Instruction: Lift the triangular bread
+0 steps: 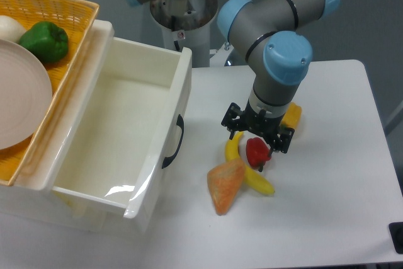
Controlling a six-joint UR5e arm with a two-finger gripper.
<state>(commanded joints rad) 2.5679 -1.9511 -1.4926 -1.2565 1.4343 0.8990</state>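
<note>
The triangular bread (pixel 225 184) is an orange-tan wedge with a paler mottled face. It lies flat on the white table (pixel 327 181), its tip pointing toward the front edge. It touches the curved yellow banana (pixel 252 177) on its right side. My gripper (pixel 258 142) hangs pointing down, just behind and to the right of the bread, over a small red pepper (pixel 257 152). Its jaws are spread apart on either side of the red pepper and hold nothing. The gripper is not touching the bread.
A small yellow bell pepper (pixel 292 116) lies behind the gripper's right side. A large white bin (pixel 170 130) with a black handle stands to the left. A yellow basket (pixel 69 23) beside it holds a green pepper (pixel 45 41) and a plate (pixel 19 99).
</note>
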